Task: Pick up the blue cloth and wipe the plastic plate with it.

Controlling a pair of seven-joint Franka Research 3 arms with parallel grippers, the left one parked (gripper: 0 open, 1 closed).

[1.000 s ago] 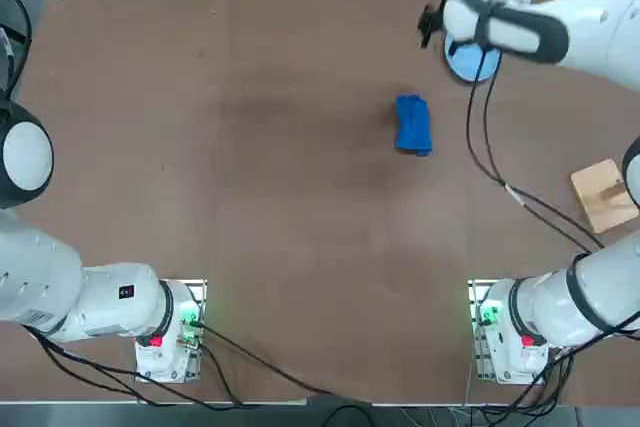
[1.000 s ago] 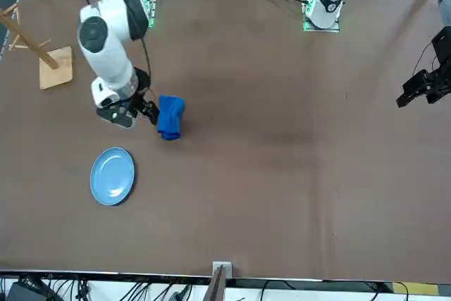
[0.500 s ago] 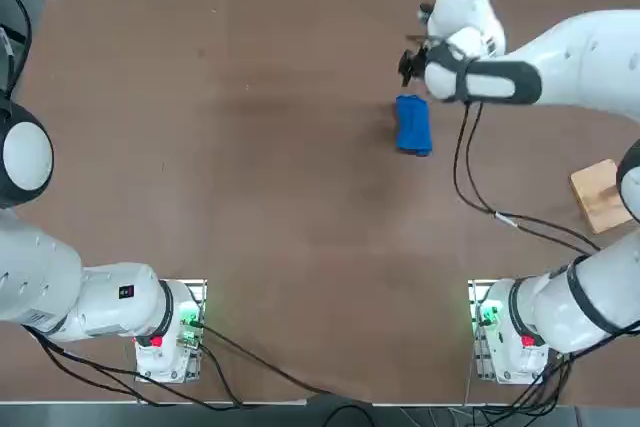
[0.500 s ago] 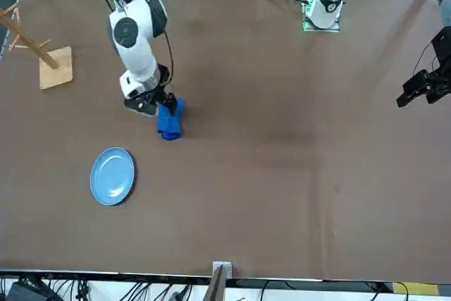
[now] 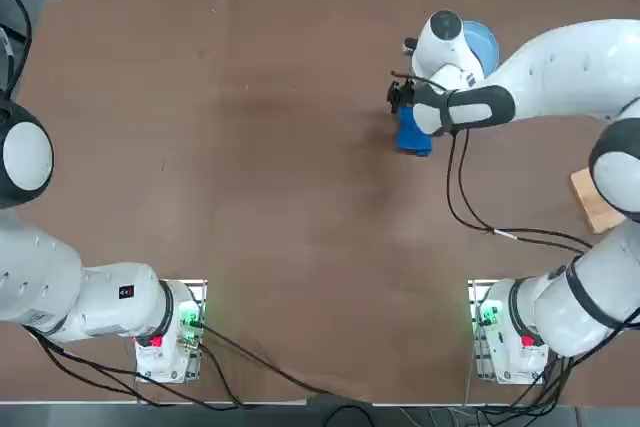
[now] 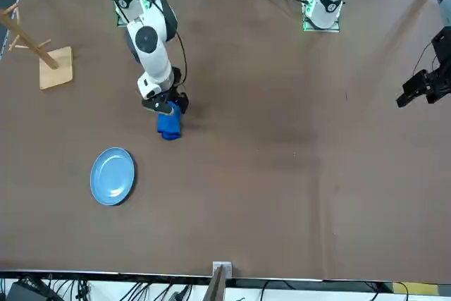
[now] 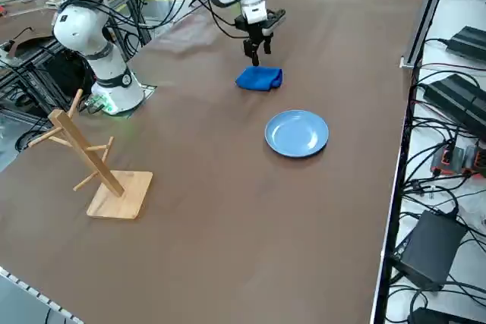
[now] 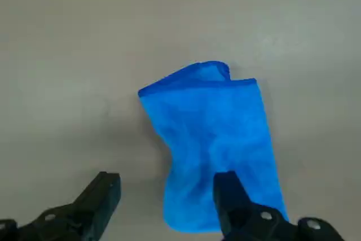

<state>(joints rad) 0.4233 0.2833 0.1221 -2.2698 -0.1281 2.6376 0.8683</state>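
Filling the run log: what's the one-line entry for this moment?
right gripper: open, above blue cloth | cloth: flat on table, not held | plastic plate: apart, unwiped

Royal-blue cloth (image 8: 217, 145), light blue plate (image 7: 297, 133), brown table (image 6: 282, 160), tan wooden rack (image 7: 95, 163), black-fingered pincer (image 8: 169, 210).

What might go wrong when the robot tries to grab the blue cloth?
1. The open right gripper hangs off-centre over the blue cloth: one finger sits over it, the other over bare table, so it might pinch only an edge.
2. The cloth is loosely folded and may unfold or slip on the way to the plastic plate, which lies apart.
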